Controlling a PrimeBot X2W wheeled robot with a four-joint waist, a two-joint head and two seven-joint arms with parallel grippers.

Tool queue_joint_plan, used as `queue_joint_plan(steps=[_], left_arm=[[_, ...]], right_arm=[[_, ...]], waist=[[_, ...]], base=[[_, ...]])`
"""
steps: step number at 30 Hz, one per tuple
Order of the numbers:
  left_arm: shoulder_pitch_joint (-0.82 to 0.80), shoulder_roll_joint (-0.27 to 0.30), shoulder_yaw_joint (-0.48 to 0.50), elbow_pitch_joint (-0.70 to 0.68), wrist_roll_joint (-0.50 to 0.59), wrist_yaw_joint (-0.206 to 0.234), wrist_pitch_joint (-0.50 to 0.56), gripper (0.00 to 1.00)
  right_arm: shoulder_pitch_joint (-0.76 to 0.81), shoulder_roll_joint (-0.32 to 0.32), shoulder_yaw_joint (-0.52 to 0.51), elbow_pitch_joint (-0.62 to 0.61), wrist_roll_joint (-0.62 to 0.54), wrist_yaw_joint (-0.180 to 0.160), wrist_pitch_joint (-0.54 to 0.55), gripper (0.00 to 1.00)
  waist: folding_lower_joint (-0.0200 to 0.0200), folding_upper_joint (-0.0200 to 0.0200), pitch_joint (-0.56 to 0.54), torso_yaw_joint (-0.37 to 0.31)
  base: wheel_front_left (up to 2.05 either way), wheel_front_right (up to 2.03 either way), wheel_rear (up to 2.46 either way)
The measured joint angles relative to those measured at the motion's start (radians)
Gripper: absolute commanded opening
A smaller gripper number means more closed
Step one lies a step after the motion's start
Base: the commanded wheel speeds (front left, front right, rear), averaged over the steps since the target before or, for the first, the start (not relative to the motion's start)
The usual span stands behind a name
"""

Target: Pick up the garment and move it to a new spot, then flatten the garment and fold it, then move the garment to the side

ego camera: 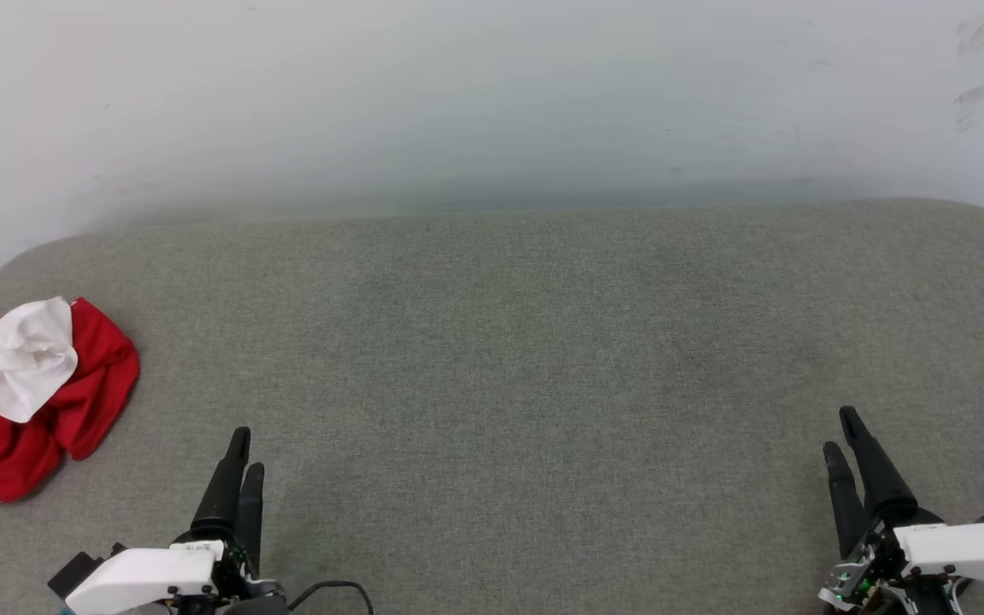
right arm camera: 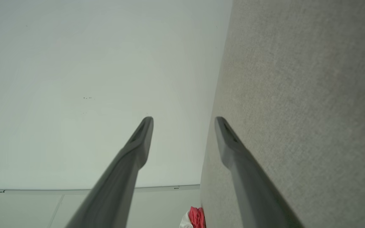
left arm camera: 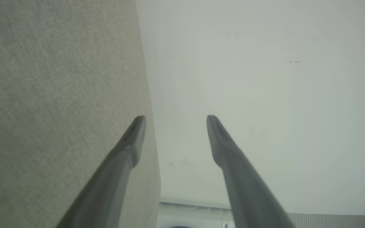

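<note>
The garment (ego camera: 26,393), red with white parts, lies crumpled at the left edge of the grey padded surface (ego camera: 526,359). In the right wrist view a scrap of the garment (right arm camera: 195,218) peeks out at the bottom. My left gripper (ego camera: 244,453) hovers near the front edge, right of the garment and apart from it. In the left wrist view the left gripper (left arm camera: 176,118) stands open with nothing between its fingers. My right gripper (ego camera: 842,431) is at the front right, far from the garment. The right wrist view shows the right gripper (right arm camera: 184,119) open and empty as well.
A pale wall (ego camera: 492,94) rises right behind the padded surface. The surface has rounded back corners. A dark cable (ego camera: 334,591) loops by the left wrist at the front edge.
</note>
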Motion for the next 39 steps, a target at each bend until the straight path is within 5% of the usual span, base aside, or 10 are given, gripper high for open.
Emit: queue_joint_plan(steps=[11,27,39], left_arm=[[0.024,0.000,0.003,-0.030,0.051,0.000,-0.050,1.00],[0.030,0.000,0.082,-0.091,0.358,0.000,-0.112,1.00],[0.050,0.000,0.042,-0.244,0.655,0.099,-0.151,1.00]], right_arm=[[0.017,0.000,0.017,-0.011,-0.129,0.000,-0.049,1.00],[0.017,0.001,0.011,-0.083,-0.529,0.000,-0.111,1.00],[0.018,0.001,0.018,-0.177,-0.831,0.000,-0.153,1.00]], waist=[[0.0000,0.0000,-0.002,0.000],[0.0000,-0.0001,-0.002,-0.004],[0.0000,0.0000,0.000,-0.006]], base=[[0.00,0.00,0.00],[0.00,0.00,0.00],[0.00,0.00,0.00]])
